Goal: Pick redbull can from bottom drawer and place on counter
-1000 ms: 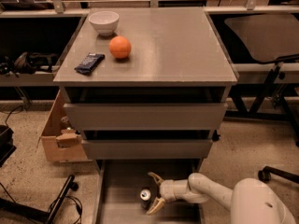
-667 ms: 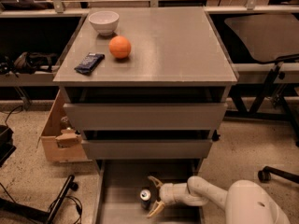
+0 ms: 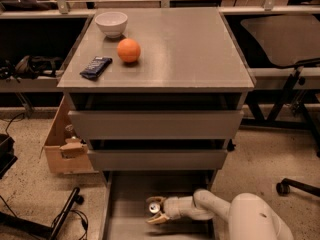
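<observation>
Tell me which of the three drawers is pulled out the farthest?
The bottom drawer, the lowest one: its grey floor sticks out far past the top drawer and middle drawer. The gripper is down inside it, at the redbull can.

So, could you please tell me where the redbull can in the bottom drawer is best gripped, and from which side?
Grip the redbull can across its slim round sides, below the silver top, coming in level from the right of the camera view. The can appears to stand upright on the floor of the bottom drawer, and its narrow body suits a parallel-jaw grip. The gripper is at the can on that side.
</observation>
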`<act>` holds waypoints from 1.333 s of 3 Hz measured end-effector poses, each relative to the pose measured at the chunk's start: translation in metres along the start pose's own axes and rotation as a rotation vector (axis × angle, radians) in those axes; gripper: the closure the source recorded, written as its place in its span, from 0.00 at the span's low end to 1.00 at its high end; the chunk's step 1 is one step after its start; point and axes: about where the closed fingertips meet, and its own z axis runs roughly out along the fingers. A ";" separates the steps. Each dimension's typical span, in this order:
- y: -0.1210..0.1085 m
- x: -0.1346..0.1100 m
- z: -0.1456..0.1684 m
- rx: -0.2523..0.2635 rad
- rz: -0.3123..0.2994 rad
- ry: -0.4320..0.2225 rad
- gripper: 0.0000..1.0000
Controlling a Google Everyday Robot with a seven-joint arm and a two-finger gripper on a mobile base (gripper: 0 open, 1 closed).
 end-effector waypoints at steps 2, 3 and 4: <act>-0.028 -0.048 -0.009 0.107 0.067 -0.044 0.87; -0.054 -0.123 -0.075 0.289 0.046 -0.055 1.00; -0.052 -0.211 -0.154 0.436 0.071 -0.079 1.00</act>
